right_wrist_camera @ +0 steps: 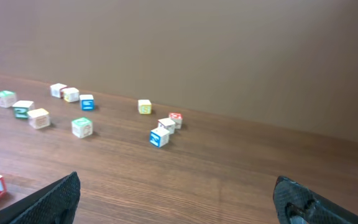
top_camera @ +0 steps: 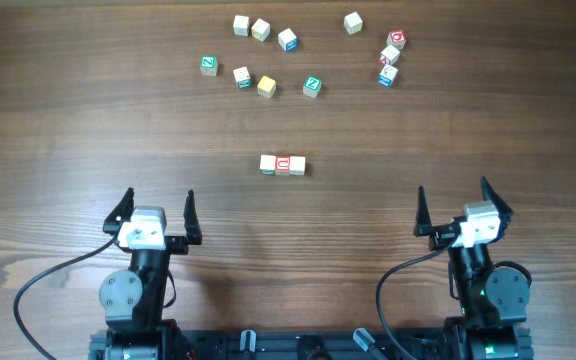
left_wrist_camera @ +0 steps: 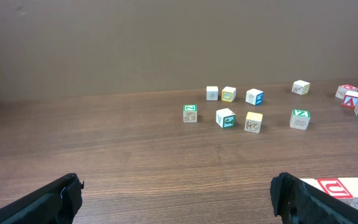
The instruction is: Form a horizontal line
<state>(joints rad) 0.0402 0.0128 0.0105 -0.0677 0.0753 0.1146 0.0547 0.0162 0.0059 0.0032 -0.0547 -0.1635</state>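
- Overhead, the brown wooden table [top_camera: 68,130] carries everything.
- Near its front edge, the left gripper [top_camera: 159,195] has its fingers spread wide with nothing between them. The right gripper [top_camera: 453,190] is likewise spread and empty.
- The horizontal line [top_camera: 282,165] is three touching cubes: green-trimmed, red-marked, plain pale. It lies ahead of both grippers and between them, forward-right of the left one and forward-left of the right one, touching neither.
- The loose lettered cubes [top_camera: 266,86] lie scattered well beyond the row, farther from both grippers.
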